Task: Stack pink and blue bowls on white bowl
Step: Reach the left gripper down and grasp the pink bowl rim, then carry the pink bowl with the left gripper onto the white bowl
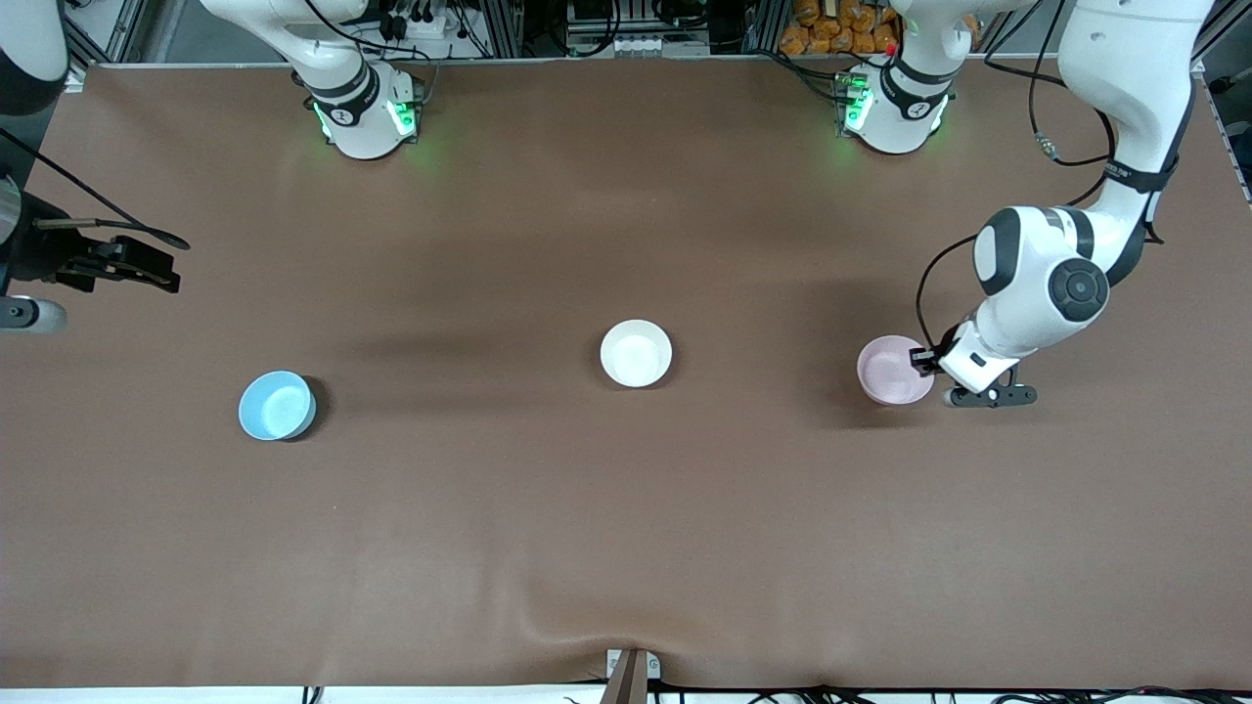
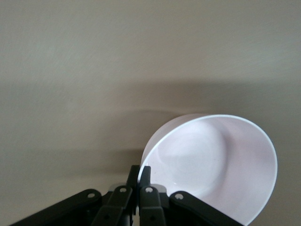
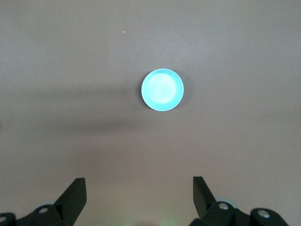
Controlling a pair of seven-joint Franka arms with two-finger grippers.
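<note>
Now I read three bowls in a loose row across mid-table, well apart, all mouth-up, bare brown table (image 1: 626, 548) between them. Pink bowl (image 1: 892, 370) sits toward the left arm's end, white bowl (image 1: 636, 353) central, blue bowl (image 1: 277, 405) toward the right arm's end. Left gripper (image 1: 926, 359) is pinched on the pink bowl's rim. Right gripper (image 3: 138, 197) waits spread wide, holding nothing, high over its table end.

No legible text or labels anywhere.
</note>
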